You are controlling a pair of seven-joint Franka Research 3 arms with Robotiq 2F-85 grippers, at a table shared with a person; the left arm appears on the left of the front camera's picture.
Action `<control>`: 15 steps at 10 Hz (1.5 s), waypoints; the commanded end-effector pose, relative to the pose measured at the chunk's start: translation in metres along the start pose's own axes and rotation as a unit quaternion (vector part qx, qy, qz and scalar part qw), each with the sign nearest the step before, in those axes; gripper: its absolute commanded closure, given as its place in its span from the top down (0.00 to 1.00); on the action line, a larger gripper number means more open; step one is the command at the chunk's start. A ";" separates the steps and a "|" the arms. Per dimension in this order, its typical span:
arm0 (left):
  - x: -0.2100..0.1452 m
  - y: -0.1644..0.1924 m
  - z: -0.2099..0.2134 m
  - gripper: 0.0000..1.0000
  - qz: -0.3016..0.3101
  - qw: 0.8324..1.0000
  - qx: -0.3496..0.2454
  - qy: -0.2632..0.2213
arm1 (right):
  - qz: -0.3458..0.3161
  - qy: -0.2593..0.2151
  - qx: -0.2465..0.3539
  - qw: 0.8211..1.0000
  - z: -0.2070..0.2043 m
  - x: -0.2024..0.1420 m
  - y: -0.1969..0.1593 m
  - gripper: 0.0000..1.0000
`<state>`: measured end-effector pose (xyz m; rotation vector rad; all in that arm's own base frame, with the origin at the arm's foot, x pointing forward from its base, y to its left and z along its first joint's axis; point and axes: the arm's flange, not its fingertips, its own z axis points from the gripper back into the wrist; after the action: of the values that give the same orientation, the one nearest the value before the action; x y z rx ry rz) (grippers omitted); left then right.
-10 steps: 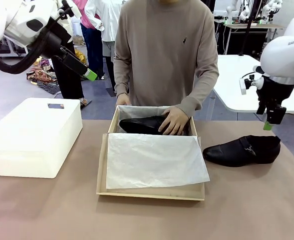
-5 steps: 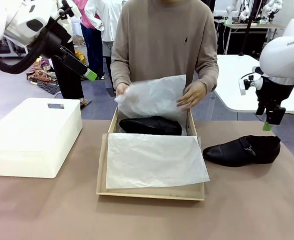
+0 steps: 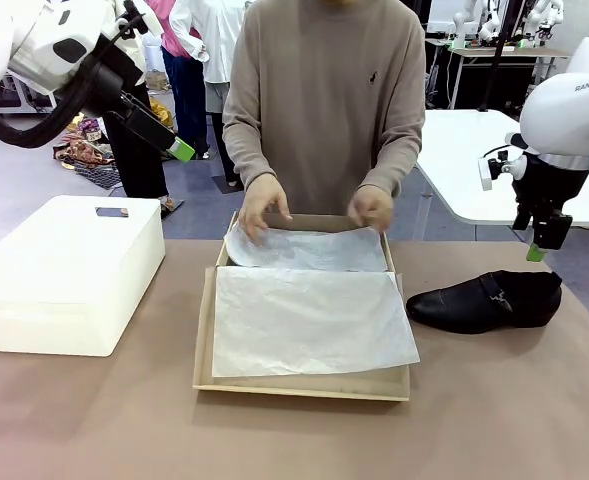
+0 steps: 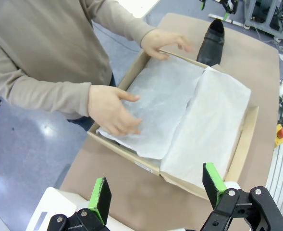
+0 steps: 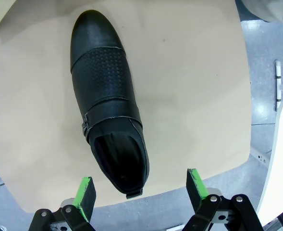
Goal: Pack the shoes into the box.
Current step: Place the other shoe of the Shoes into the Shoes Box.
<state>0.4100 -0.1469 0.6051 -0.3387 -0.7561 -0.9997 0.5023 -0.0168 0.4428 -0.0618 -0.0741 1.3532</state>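
Over the counter (image 3: 494, 400) at its right side, the right tool (image 5: 140, 184) hangs open and empty above the heel of the loose shoe (image 3: 484, 300). The left tool (image 4: 157, 188), also open, waits high near the box (image 3: 206, 330). I think the glossy leather could slip from the pads (image 5: 87, 185), or a carried shoe could meet the person's hands (image 3: 262, 205) at the box. Half a second earlier the tissue (image 3: 309, 250) was lifted and the other shoe showed inside; now the sheet covers it.
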 end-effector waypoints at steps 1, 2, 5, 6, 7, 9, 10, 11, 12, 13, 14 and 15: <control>-0.001 0.002 0.001 1.00 -0.006 1.000 -0.009 -0.010 | 0.000 0.000 0.000 1.000 0.000 0.000 0.000 1.00; -0.001 0.002 0.001 1.00 -0.006 1.000 -0.009 -0.010 | -0.001 -0.006 0.008 1.000 -0.005 -0.009 -0.005 1.00; -0.001 0.002 0.001 1.00 -0.006 1.000 -0.009 -0.010 | -0.017 -0.020 0.023 0.999 -0.016 -0.030 -0.019 1.00; -0.001 0.002 0.001 1.00 -0.006 1.000 -0.009 -0.010 | -0.018 -0.024 0.029 0.999 -0.023 -0.034 -0.021 1.00; -0.001 0.002 0.001 1.00 -0.006 1.000 -0.009 -0.010 | -0.019 -0.031 0.028 0.999 -0.029 -0.036 -0.020 1.00; -0.001 0.002 0.001 1.00 -0.006 1.000 -0.009 -0.010 | -0.024 -0.039 0.032 0.998 -0.042 -0.035 -0.024 1.00; -0.001 0.002 0.001 1.00 -0.006 1.000 -0.009 -0.010 | -0.024 -0.041 0.033 0.998 -0.045 -0.035 -0.027 1.00; -0.001 0.002 0.001 1.00 -0.006 1.000 -0.009 -0.010 | -0.022 -0.041 0.034 0.998 -0.048 -0.035 -0.030 1.00; -0.001 0.002 0.001 1.00 -0.006 1.000 -0.009 -0.010 | -0.017 -0.042 0.035 0.998 -0.053 -0.036 -0.031 1.00; -0.001 0.002 0.001 1.00 -0.006 1.000 -0.009 -0.010 | -0.011 -0.043 0.035 0.998 -0.057 -0.037 -0.032 1.00; -0.001 0.002 0.001 1.00 -0.006 1.000 -0.009 -0.010 | -0.008 -0.047 0.035 0.998 -0.060 -0.036 -0.034 1.00; -0.001 0.002 0.001 1.00 -0.006 1.000 -0.009 -0.010 | -0.008 -0.050 0.034 0.998 -0.062 -0.036 -0.035 1.00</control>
<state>0.4100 -0.1469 0.6051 -0.3388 -0.7561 -0.9997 0.5273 -0.0550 0.3844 0.0503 -0.0648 1.3148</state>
